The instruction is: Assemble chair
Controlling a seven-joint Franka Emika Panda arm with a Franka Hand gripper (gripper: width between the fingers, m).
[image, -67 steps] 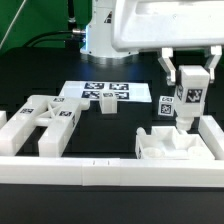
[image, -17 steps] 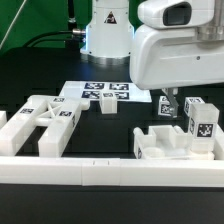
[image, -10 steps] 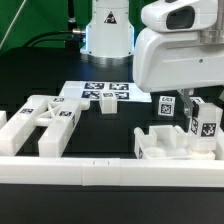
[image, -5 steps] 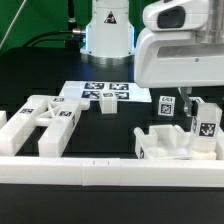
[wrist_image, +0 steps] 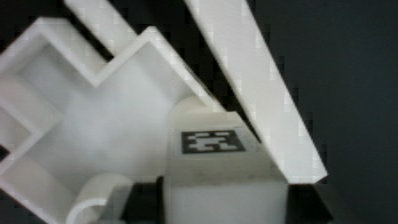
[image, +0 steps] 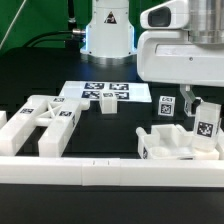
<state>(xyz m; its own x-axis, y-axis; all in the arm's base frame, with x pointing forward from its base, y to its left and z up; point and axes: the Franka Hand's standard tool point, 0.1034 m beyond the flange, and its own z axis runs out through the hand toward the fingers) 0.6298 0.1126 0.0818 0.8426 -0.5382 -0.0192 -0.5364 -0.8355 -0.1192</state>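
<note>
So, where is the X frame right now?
The X frame lies on the exterior view's left, just behind the front rail, with the marker board further right.

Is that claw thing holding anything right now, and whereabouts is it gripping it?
Yes, it seems so: the gripper holds an upright leg bar by its upper end, just above its tag.

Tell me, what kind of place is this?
Likely a robot lab: a Franka arm holds a tagged leg bar over a black table, beside white chair parts and a marker board.
</note>
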